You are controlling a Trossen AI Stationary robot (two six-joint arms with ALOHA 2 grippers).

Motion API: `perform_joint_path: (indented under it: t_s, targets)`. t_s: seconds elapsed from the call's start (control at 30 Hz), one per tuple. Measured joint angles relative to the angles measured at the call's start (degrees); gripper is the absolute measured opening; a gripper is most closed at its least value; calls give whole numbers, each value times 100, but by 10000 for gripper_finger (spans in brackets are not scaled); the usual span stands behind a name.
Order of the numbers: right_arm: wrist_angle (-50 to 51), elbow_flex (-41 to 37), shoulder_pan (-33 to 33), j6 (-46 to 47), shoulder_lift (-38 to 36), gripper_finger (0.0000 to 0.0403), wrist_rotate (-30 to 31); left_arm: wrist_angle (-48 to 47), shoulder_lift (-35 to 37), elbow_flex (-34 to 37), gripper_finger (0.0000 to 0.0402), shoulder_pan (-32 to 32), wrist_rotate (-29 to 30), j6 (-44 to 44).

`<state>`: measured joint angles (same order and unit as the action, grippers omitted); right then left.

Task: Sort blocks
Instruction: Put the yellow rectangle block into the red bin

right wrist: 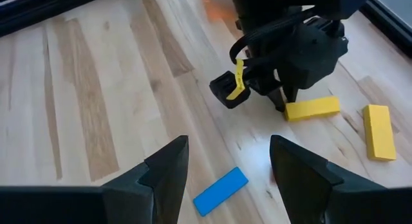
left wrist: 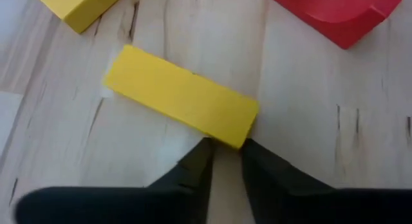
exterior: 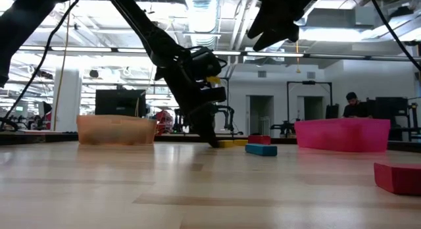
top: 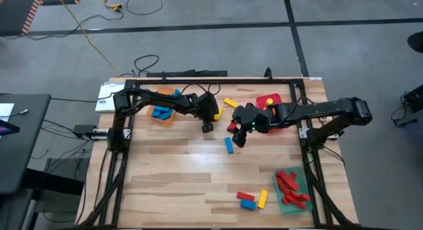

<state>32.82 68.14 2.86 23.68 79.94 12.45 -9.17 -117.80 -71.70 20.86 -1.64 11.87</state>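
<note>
A yellow block (left wrist: pixel 180 95) lies flat on the wooden table, and my left gripper (left wrist: pixel 226 148) is down at its near end, fingers closed to a narrow gap on it; the right wrist view shows the same gripper (right wrist: pixel 281 103) and block (right wrist: pixel 312 108). A second yellow block (right wrist: pixel 376 130) lies beside it. My right gripper (right wrist: pixel 228 163) hangs open, well above the table, over a blue block (right wrist: pixel 221 190). In the high view the left gripper (top: pixel 210 119) and right gripper (top: pixel 239 134) stand close together at the table's far middle. My left gripper pinches the yellow block's near end corner (left wrist: pixel 237 139) between its two fingertips. The fingers slant down from the table's left side. The block lies flat on the table.
An orange tray (top: pixel 162 119) with blue blocks stands far left and a red tray (top: pixel 283 98) with a yellow piece far right. A green tray (top: pixel 285 205) with red blocks stands near right. Red, blue and yellow blocks (top: pixel 251 199) lie beside it.
</note>
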Motion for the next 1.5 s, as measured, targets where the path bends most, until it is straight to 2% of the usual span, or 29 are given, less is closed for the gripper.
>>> perform_joint_path:
  t_s: [0.17,0.23,0.33,0.47,0.53,0.77,0.93,1.2,1.3,1.5]
  targets:
    - [46,0,1,-4,0,234,101,-6,-8,2,16,2,40,29]
    - [134,0,1,27,0,234,101,-79,21,2,4,5,40,29]
    - [450,0,1,173,0,234,156,-211,66,2,6,7,47,28]
    - [748,-90,-63,311,-2,234,658,-352,222,11,12,8,75,-78]
    - [722,-244,-224,323,-1,233,714,-477,328,27,17,12,146,-117]
    - [40,-1026,-1082,205,120,205,606,-740,642,39,61,-32,151,-122]
    - [-1132,-1404,-1710,-255,572,175,-222,-914,688,39,114,-99,-8,-58]
    - [-2499,-1412,-2407,-665,1754,138,-1130,-605,698,28,196,-319,-121,-171]
    - [-2834,-1412,-2595,-709,2095,127,-1370,-591,698,28,210,-349,-121,-210]
    - [-3059,-1412,-2785,-731,2435,118,-1392,-431,698,28,221,-352,-121,-396]
